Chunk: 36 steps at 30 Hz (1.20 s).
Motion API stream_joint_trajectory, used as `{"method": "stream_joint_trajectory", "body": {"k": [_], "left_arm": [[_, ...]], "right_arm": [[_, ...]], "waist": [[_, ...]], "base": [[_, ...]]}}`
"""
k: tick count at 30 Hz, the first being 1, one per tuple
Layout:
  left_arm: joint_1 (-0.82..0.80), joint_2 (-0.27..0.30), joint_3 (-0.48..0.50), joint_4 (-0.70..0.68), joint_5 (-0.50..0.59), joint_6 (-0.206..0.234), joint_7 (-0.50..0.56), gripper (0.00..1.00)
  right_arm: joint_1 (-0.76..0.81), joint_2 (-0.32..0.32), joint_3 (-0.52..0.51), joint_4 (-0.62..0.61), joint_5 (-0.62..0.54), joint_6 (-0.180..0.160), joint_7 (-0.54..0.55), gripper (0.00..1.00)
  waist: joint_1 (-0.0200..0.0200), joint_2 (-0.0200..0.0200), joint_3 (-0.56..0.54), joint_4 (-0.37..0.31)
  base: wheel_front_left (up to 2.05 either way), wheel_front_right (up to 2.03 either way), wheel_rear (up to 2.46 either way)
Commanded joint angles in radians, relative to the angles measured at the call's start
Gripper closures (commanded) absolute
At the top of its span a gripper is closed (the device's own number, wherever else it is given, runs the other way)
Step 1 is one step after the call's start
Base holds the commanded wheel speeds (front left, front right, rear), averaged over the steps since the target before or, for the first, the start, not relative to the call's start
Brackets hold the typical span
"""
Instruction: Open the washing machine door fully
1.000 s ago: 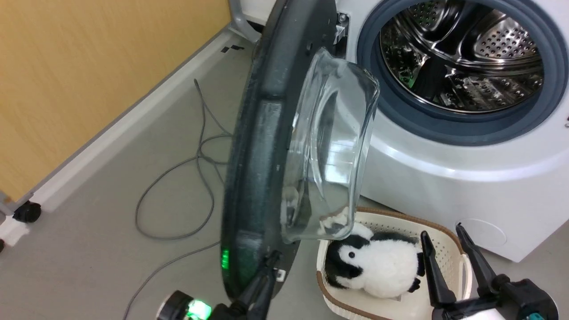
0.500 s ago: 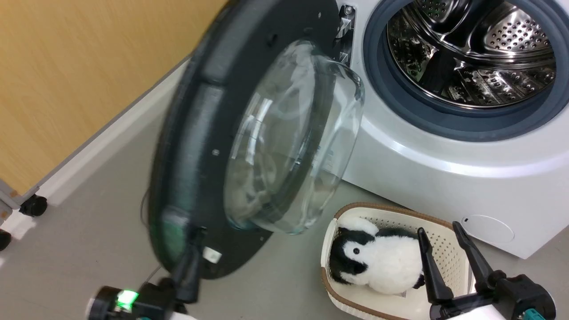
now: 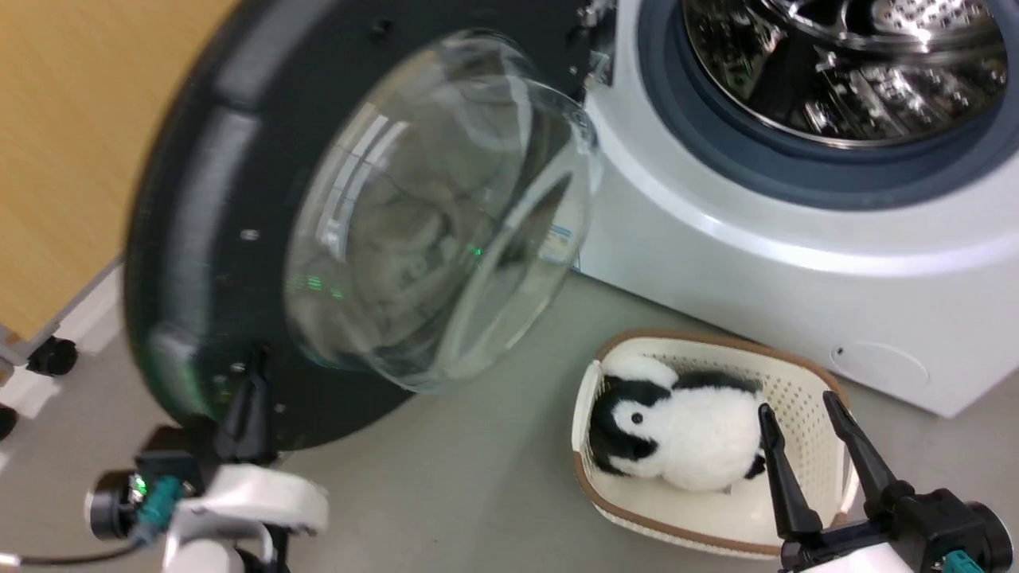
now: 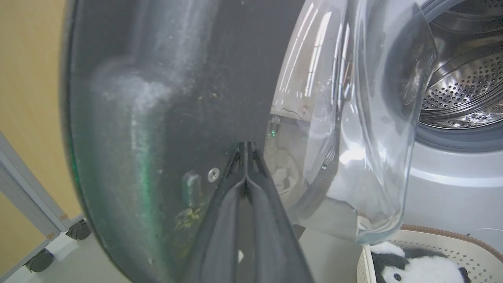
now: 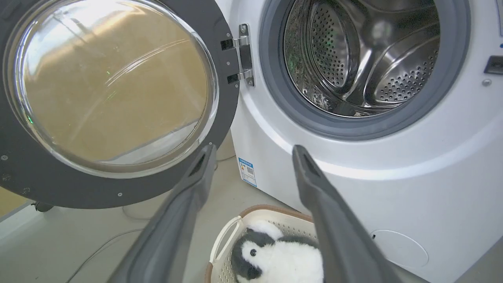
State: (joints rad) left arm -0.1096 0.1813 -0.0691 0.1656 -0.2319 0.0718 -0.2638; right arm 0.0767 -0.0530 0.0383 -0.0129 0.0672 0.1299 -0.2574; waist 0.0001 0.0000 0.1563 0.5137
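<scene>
Front and centre is the big white washing machine [image 3: 796,263], mouth uncovered, the perforated steel drum [image 3: 844,72] gleaming inside its grey-blue rubber ring [image 3: 764,171]. Behind it on the left runs a yellow-tan wall [image 3: 56,119], with grey floor [image 3: 478,477] below.

The washing machine door [image 3: 199,199] stands wide open at the left of the opening, dark inner face turned towards the head camera and a little blurred there. In the right wrist view it sits nearly face-on beside the machine front. Its clear glass bowl [image 3: 430,215] bulges out from the middle, catching reflections.

On the floor just in front of the machine sits a cream basket [image 3: 692,341] with a brown rim, and in it a black-and-white plush penguin [image 3: 692,446].

Now the arms. The left gripper [image 4: 245,147] is at the lower edge of the door's inner face, its jaws pressed together, tips against the dark plastic near a screw. The right gripper [image 3: 798,406] hangs over the basket's right side, jaws spread wide with nothing between them, well apart from the door.

Smaller details: the metal hinge [image 5: 244,55] joins door and cabinet at the left of the ring. A round white filter cover [image 3: 880,364] sits low on the front. A blue label sticker [image 5: 247,171] marks the machine's lower left corner, and a black castor [image 3: 49,356] rests by the wall.
</scene>
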Motion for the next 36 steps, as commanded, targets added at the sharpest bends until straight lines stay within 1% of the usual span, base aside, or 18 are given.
{"method": "stream_joint_trajectory", "body": {"k": [1, 9, 10, 12, 16, 18, 21, 28, 36], "left_arm": [[-0.04, -0.003, 0.035, 0.012, -0.007, 0.0, 0.002, 1.0], [-0.12, -0.01, 0.195, 0.073, -0.023, 0.001, 0.002, 1.0], [-0.12, -0.01, 0.195, 0.073, -0.023, 0.001, 0.002, 1.0], [-0.137, -0.011, 0.236, 0.089, -0.028, -0.004, 0.002, 1.0], [-0.179, -0.007, 0.318, 0.133, -0.039, -0.022, 0.002, 1.0], [-0.206, -0.016, 0.367, 0.154, -0.064, -0.04, 0.002, 1.0], [-0.24, -0.014, 0.421, 0.178, -0.067, -0.061, 0.002, 1.0], [-0.311, 0.036, 0.504, 0.265, -0.033, -0.088, 0.002, 1.0], [-0.37, 0.101, 0.592, 0.37, -0.005, -0.104, 0.002, 1.0]], "right_arm": [[-0.019, 0.003, -0.001, -0.003, -0.014, 0.001, -0.004, 0.0], [-0.06, -0.018, 0.005, -0.005, -0.026, 0.001, -0.004, 0.0], [-0.06, -0.018, 0.005, -0.005, -0.026, 0.001, -0.004, 0.0], [-0.067, -0.023, 0.003, -0.005, -0.025, 0.001, -0.004, 0.0], [-0.082, -0.035, 0.004, -0.007, -0.025, 0.001, -0.004, 0.0], [-0.091, -0.041, 0.006, -0.007, -0.024, 0.001, -0.004, 0.0], [-0.105, -0.048, 0.008, -0.007, -0.024, 0.001, -0.004, 0.0], [-0.133, -0.059, 0.013, -0.005, -0.026, 0.001, -0.004, 0.0], [-0.147, -0.065, 0.008, -0.004, -0.028, 0.001, -0.004, 0.0]], "waist": [[-0.0001, 0.0, 0.029, -0.023], [-0.0001, 0.0, 0.102, -0.077], [-0.0001, 0.0, 0.102, -0.077], [-0.0001, 0.0, 0.116, -0.085], [-0.0001, 0.0, 0.144, -0.099], [-0.0001, 0.0, 0.157, -0.106], [-0.0001, 0.0, 0.174, -0.115], [-0.0001, 0.0, 0.21, -0.143], [-0.0001, 0.0, 0.235, -0.181]], "base": [[0.0, 0.0, 0.0], [0.0, 0.0, 0.0], [0.0, 0.0, 0.0], [0.0, 0.0, 0.0], [0.0, 0.0, 0.0], [0.0, 0.0, 0.0], [0.0, 0.0, 0.0], [0.0, 0.0, 0.0], [0.0, 0.0, 0.0]]}}
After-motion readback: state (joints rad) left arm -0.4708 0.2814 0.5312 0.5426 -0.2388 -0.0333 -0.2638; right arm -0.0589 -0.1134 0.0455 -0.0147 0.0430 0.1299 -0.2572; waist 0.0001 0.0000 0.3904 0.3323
